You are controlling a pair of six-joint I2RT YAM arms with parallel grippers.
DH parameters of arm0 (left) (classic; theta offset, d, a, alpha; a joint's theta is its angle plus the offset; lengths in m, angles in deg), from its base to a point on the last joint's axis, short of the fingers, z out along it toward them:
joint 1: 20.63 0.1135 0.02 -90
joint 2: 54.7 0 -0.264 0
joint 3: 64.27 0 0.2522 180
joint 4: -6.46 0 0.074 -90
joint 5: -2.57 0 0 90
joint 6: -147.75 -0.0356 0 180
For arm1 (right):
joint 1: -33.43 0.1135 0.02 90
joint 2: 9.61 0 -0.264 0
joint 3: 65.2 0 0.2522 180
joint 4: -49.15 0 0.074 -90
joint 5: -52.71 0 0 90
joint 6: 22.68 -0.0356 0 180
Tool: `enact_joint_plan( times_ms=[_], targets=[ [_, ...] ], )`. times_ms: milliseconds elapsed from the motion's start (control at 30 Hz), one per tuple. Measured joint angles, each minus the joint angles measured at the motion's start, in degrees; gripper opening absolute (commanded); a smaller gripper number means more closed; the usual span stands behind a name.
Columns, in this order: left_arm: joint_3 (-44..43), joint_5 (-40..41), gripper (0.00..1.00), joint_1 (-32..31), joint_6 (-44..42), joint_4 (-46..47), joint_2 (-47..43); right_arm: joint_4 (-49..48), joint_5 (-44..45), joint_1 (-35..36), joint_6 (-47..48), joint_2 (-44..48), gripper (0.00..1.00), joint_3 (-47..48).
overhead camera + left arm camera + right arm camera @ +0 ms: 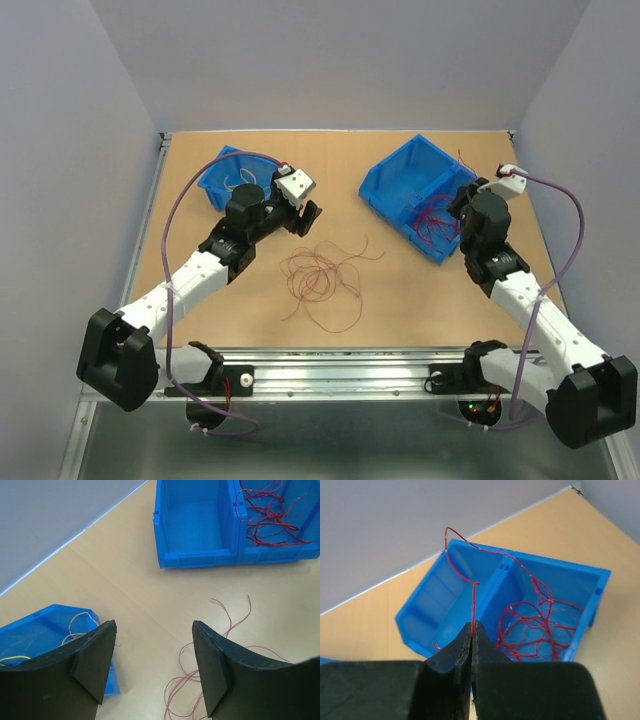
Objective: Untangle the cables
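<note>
A loose tangle of dark red cables (320, 275) (200, 677) lies on the wooden table in the middle. My left gripper (305, 218) (153, 626) hovers open just behind that tangle, with nothing between its fingers. My right gripper (458, 205) (472, 625) is shut on one thin red cable (474, 600). That strand rises from the fingertips and arcs over the divided blue bin (400, 180) (427, 610). More red cables (432, 222) (540, 630) (267, 515) lie coiled in the bin's right compartment. Yellow cables (75, 625) sit in a small blue tray (222, 180) (35, 630).
The divided bin's left compartment (192, 522) holds nothing. The small tray sits at the back left, the bin at the back right. Grey walls close the table at the back and sides, and a metal rail (330, 365) runs along the near edge.
</note>
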Motion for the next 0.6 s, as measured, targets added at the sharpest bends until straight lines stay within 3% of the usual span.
enact_joint_plan(
  times_ms=[367,600],
  targets=[
    [0.0,0.0,0.72,0.0,0.0,0.0,0.0,4.2,1.4,-4.8,-6.3,-5.2,0.01,0.0],
    [0.0,-0.2,0.72,0.0,0.0,0.0,0.0,11.4,2.1,-4.9,-13.9,-18.1,0.01,3.8]
  ],
)
